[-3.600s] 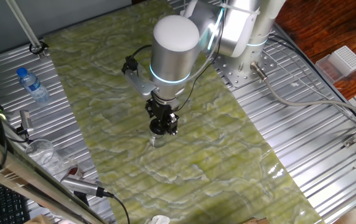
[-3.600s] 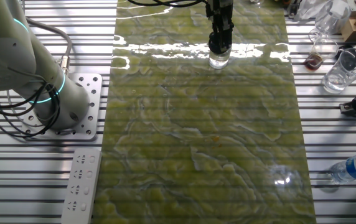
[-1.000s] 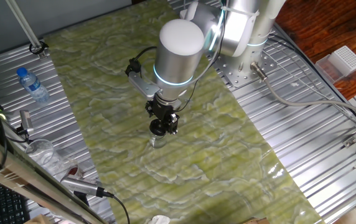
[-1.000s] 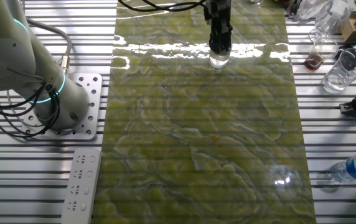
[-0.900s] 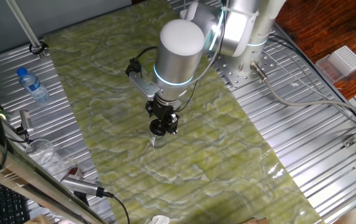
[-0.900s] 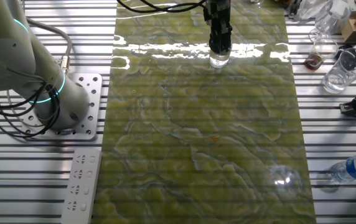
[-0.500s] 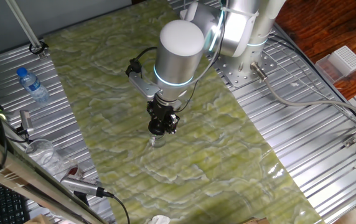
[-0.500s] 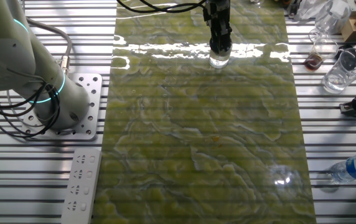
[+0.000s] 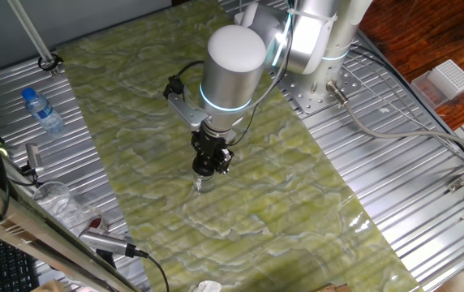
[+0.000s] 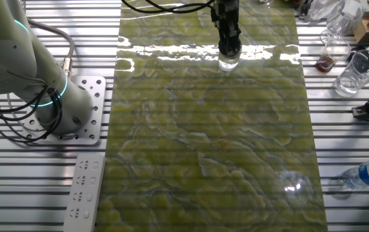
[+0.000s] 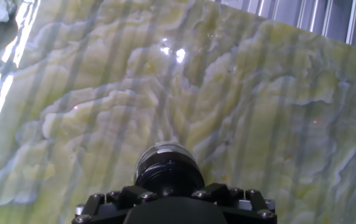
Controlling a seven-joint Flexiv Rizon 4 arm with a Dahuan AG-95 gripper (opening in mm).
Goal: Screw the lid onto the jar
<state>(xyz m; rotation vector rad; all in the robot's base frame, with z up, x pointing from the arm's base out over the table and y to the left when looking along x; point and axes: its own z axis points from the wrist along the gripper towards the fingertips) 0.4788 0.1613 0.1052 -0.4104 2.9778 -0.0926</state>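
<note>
One lid (image 11: 167, 169) atop jar (image 10: 228, 63).

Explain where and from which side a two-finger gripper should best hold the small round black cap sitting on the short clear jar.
Probably by its rim, from straight above. The small round black cap lies flat on the upright short clear jar, so its round side wall offers two opposite faces for the fingers, and a vertical approach lines the gripper up with the turning axis. The gripper sits there now; the jaws' state is unclear.
</note>
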